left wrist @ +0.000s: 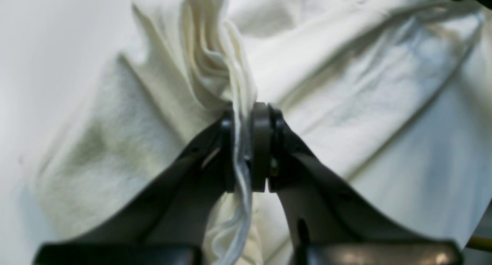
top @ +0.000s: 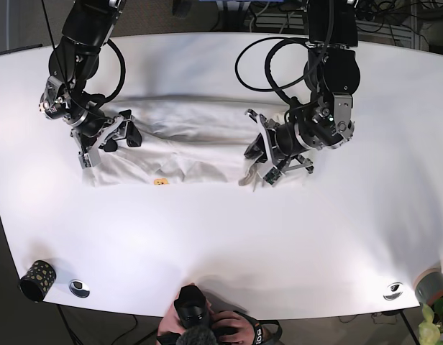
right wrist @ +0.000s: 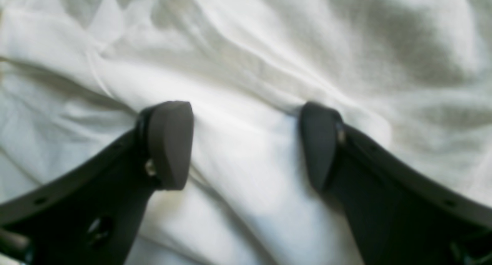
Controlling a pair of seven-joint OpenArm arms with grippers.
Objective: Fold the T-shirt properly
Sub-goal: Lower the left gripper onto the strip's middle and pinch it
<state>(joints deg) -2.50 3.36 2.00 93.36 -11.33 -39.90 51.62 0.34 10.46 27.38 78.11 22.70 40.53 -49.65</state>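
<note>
— Left wrist view, closest in: left gripper (left wrist: 249,148) pressed together on a bunched fold of the white T-shirt (left wrist: 346,84), cloth hanging down between the pads (left wrist: 260,142).

— Right wrist view?

— Right gripper (right wrist: 246,142) spread wide, fingertips (right wrist: 171,142) resting on rumpled shirt.

— Base view, farther back?

— T-shirt (top: 185,144) spread across centre-left of the white table (top: 221,237), one gripper at each end, yellow mark (top: 160,182) near its lower edge.

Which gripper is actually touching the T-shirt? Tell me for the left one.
Touching. The left wrist view shows the left gripper shut on a bunched fold of the T-shirt, cloth pinched between its pads and trailing out below them.
</note>
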